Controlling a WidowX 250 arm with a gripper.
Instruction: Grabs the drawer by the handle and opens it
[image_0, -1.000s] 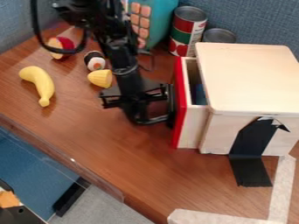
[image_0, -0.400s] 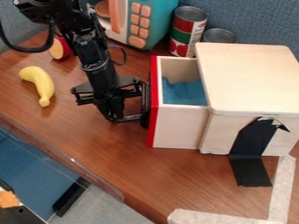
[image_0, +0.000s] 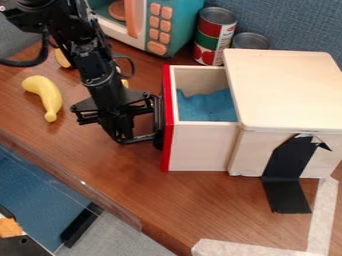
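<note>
Where the gripper (image_0: 155, 122) meets the open drawer (image_0: 199, 146) at nine o'clock, the handle is obscured and I cannot tell spread from pinched; the arm (image_0: 95, 67) partly covers a yellow piece (image_0: 125, 83) toward ten, and a toy microwave (image_0: 185, 22) toward eleven is cut off.

Banana (image_0: 45, 97) L of drwr (image_0: 197, 147) | cloth (image_0: 207, 107) in drwr | box (image_0: 284, 90) R | cans (image_0: 215, 37) behind (microwave (image_0: 184, 25) L of cans)

2 cans (image_0: 215, 37), 1 banana (image_0: 45, 95), 1 toy microwave (image_0: 180, 21). 1 wooden cabinet (image_0: 284, 90), 1 drawer (image_0: 200, 146), 1 robot arm (image_0: 93, 67). 2 pale tape strips (image_0: 322, 215).
</note>
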